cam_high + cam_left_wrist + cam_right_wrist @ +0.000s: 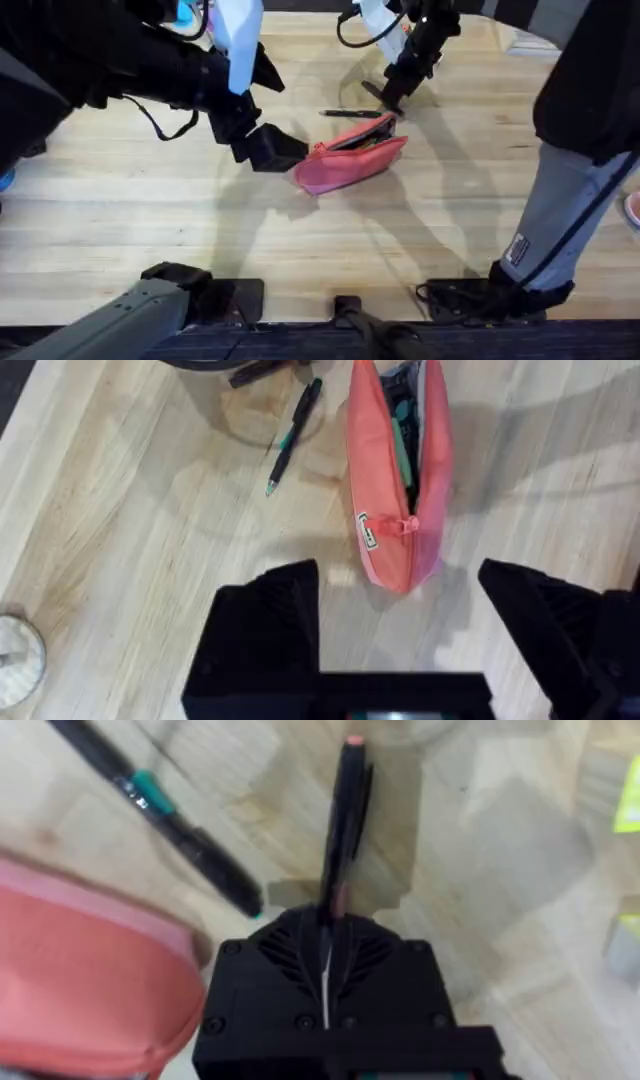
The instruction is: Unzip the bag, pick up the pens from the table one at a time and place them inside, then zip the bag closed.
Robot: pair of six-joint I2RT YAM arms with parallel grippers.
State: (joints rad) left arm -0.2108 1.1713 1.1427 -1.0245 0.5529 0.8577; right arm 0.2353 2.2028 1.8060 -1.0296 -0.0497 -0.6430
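Pink pouch (350, 160) is lain unzipped mid-bench (120, 220). Left pincer (398, 622) is held wide apart just left of its near end. Right pincer (328, 935) is clamped together on a black pen (343, 815) just beyond the pouch's far end. A second, teal-banded pen (350, 114) is left on the bench beside it.

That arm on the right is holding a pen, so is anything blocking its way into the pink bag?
Nothing visible blocks it. The right tool grips a black pen beside the bag, whose zipper is open. The other pen lies on the table beside it, not across the opening. The left tool sits open at the bag's other end.
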